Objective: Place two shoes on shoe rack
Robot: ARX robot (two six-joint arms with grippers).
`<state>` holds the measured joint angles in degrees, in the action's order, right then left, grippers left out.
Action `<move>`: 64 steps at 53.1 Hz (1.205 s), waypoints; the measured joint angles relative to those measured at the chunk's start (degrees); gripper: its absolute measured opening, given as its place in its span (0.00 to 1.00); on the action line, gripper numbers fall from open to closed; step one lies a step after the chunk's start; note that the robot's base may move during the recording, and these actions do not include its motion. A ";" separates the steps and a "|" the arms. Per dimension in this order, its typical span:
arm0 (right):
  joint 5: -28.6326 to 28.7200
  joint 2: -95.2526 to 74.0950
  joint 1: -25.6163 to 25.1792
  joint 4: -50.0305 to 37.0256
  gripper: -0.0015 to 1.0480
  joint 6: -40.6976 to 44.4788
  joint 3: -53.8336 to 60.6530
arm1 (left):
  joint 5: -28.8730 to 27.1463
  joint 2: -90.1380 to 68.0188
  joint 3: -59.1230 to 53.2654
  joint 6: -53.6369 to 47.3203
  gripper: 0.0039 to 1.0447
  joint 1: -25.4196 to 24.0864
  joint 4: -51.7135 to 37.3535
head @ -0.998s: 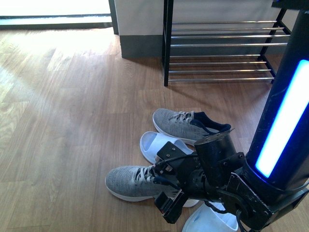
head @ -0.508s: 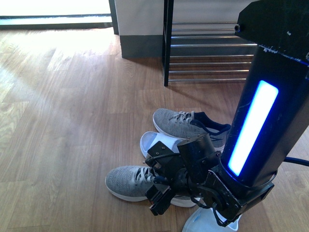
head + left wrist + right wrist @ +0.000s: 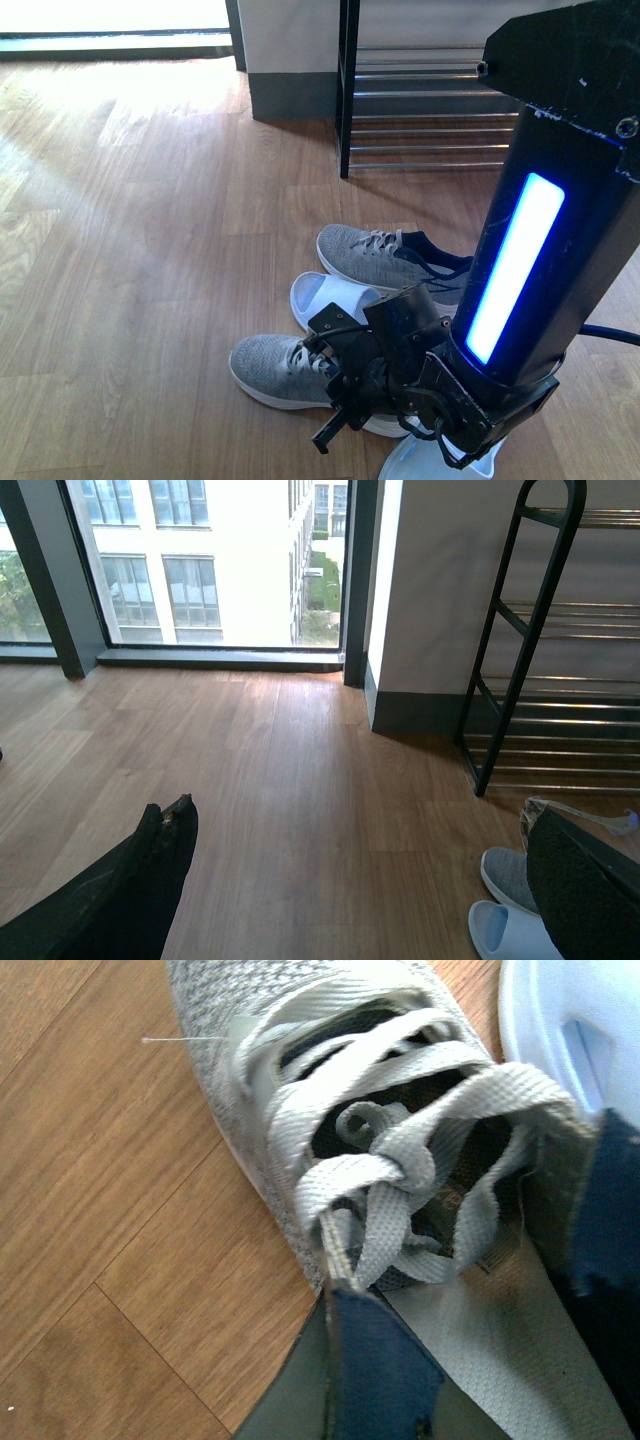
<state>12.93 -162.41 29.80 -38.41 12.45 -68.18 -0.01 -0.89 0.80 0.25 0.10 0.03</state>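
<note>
R gripper (image 3: 472, 1290) — tight on near sneaker (image 3: 268, 366)

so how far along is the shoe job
Nothing done: the shoe rack holds no shoes on its visible rods. In hand: the right claw straddles the near sneaker at its laces; grip unclear. Left: racking both, the far sneaker lying on the floor.

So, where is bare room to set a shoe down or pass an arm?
Crowded: two grey knit sneakers and white slide sandals cluster before the black-framed chrome-rod shoe rack. Free: the wooden floor to their left, and the rack's visible rods.
</note>
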 joint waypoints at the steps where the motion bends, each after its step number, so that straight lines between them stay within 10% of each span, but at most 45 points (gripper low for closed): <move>1: -0.13 0.35 0.04 -0.20 0.01 0.09 0.37 | 0.00 0.00 0.00 0.00 0.91 0.02 0.00; 18: -2.54 36.89 -5.40 -8.33 0.01 0.31 30.97 | -0.02 0.00 0.00 0.00 0.91 0.02 0.00; 26: -3.41 70.73 -13.79 4.59 0.01 2.73 48.00 | 0.00 0.00 0.00 0.00 0.91 0.02 -0.02; 46: 6.43 136.89 -37.92 45.99 0.01 7.15 49.83 | 0.00 0.00 0.00 0.00 0.91 0.02 -0.02; 64: 7.74 142.64 -40.79 47.54 0.01 8.13 49.55 | 0.00 0.00 0.00 0.00 0.91 0.02 0.00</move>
<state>20.67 -19.77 -10.98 9.13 20.58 -18.63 -0.01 -0.89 0.80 0.25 0.12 0.03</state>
